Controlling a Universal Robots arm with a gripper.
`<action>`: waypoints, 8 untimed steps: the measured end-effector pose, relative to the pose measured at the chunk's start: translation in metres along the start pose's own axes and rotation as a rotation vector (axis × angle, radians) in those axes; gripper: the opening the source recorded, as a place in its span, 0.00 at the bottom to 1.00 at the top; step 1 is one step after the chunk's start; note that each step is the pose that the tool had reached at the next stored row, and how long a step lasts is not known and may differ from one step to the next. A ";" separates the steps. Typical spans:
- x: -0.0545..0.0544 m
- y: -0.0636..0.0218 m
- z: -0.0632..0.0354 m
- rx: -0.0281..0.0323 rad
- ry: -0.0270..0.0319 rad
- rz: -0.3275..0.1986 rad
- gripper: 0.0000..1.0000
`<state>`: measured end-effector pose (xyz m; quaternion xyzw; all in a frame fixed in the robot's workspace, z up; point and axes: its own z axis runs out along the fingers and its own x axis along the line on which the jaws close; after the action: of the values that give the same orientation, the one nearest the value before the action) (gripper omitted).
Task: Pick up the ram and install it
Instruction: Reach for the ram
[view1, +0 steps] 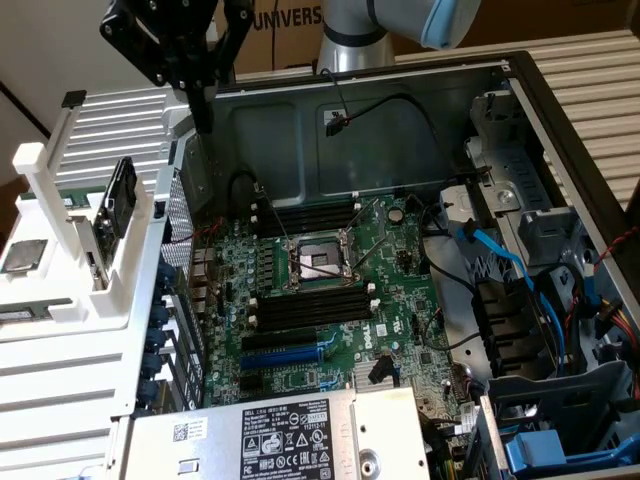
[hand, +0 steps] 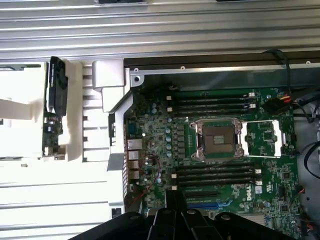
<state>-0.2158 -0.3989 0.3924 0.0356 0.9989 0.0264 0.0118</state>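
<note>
**Open case and parts rack, ram not yet seated**

Computer case (view1: 300, 130) laid on its side with the panel off, presumably to turn the motherboard (view1: 405, 300) upward for reach from above. White parts rack (view1: 60, 350) butted against the case's rear edge, at the exterior view's left. Parts stood on edge between its posts, likely to offer a free top edge for gripping. Gripper (view1: 203, 118) hung above the seam between rack and case, near the case's far rear corner, tips drawn together with nothing visible between them. Two banks of memory slots (view1: 310, 312), one on each side of the processor socket (view1: 318, 262), seemingly all bare. Dark fan card (view1: 118, 200) upright at the rack's inner edge. Ram (view1: 78, 192) judged to be the thin green strip just behind that card, on edge in the rack and well apart from the gripper; identity not certain.
</note>
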 end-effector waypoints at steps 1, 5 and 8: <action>0.005 -0.0003 -0.0001 -0.0009 0.0001 0.000 0.10; 0.023 -0.0017 -0.0006 -0.0047 0.0003 0.000 0.10; 0.036 -0.0027 -0.0009 -0.0070 0.0005 0.000 0.10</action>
<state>-0.2523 -0.3990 0.3924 0.0356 0.9988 0.0300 0.0117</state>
